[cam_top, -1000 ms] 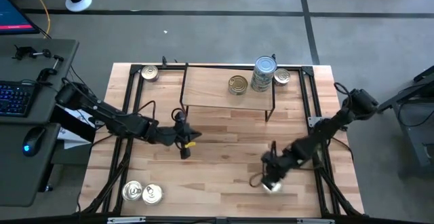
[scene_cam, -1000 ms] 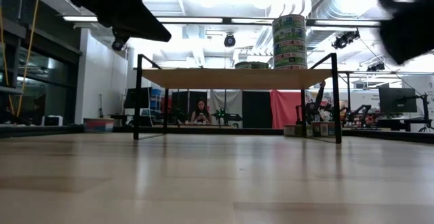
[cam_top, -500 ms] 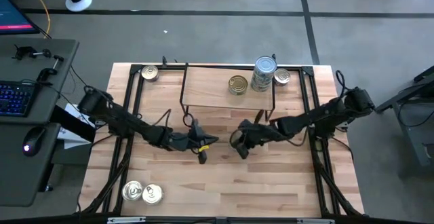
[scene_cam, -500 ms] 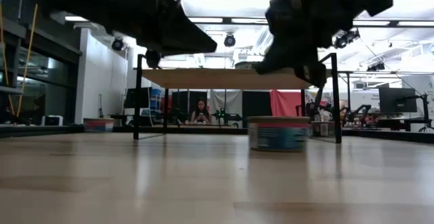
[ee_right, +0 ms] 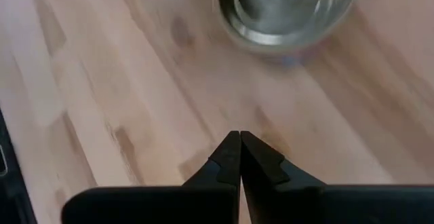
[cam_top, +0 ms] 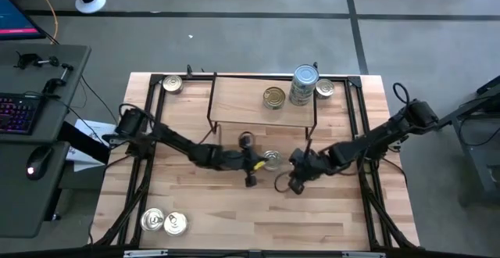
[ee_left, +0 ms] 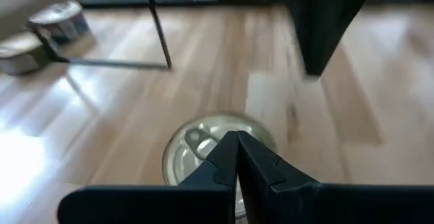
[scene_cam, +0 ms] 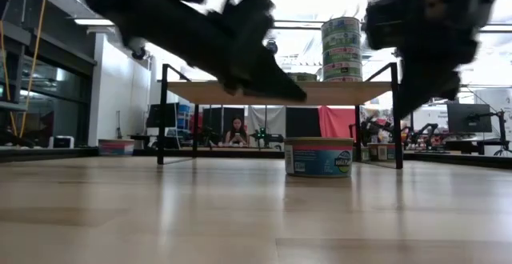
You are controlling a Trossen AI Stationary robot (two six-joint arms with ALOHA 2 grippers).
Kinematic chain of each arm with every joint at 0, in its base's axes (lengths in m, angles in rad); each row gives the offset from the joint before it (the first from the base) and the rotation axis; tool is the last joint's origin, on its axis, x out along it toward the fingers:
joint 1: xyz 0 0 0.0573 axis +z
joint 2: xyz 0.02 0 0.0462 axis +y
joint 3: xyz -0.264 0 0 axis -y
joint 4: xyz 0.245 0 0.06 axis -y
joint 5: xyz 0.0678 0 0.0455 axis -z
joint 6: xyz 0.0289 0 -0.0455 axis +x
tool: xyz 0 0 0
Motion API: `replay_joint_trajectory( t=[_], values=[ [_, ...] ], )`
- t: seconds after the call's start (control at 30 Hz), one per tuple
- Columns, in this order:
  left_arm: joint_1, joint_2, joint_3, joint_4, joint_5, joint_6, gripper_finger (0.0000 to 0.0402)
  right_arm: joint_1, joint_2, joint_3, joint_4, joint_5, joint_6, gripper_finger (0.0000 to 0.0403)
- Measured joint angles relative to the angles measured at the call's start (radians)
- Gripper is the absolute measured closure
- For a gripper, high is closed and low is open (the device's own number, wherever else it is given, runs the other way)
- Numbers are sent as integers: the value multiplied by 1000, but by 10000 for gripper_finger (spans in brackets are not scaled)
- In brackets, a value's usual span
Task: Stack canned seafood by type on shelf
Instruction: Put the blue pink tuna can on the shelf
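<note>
Canned seafood is spread over the table (cam_top: pixel 234 203) in several spots. Nearest the front edge, two silver-topped tins (cam_top: pixel 163 222) lie side by side at the left corner; only the high view shows them. Farther in, a single tin (cam_top: pixel 272 160) stands on the wood just in front of the shelf (cam_top: pixel 242 98), between the two grippers. The low view alone shows its side, a blue band with a label (scene_cam: pixel 319 157), while the left wrist view gives its pull-tab top (ee_left: pixel 203 142). The left gripper (cam_top: pixel 251 178) hovers just beside this tin with its fingers pressed together and empty. The right gripper (cam_top: pixel 294 184) hangs near the tin's other side, fingers also together, holding nothing. On the shelf board sit a gold-topped tin (cam_top: pixel 274 97) and a tall stack of tins (cam_top: pixel 304 85). Beyond, at the table's far corners, lie one more tin on the left (cam_top: pixel 173 84) and another on the right (cam_top: pixel 325 88).
</note>
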State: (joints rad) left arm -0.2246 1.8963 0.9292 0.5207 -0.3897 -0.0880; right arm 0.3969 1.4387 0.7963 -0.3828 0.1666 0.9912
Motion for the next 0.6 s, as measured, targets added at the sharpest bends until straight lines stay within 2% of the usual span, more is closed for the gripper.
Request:
replay_joint_trajectory(
  t=[0.13, 0.23, 0.43, 0.6],
  values=[
    [27, 69, 103, -150, 82, 72, 401, 82, 0, 0, -54, 69, 104, 403],
    [44, 100, 140, -213, 100, 46, 401, 134, -7, -22, -60, 113, 220, 403],
    [62, 104, 149, -212, 101, -5, 401, 223, -45, -114, 20, 182, 430, 403],
    [33, 104, 149, -234, 164, -17, 401, 239, -53, -141, 95, 250, 468, 403]
  ],
)
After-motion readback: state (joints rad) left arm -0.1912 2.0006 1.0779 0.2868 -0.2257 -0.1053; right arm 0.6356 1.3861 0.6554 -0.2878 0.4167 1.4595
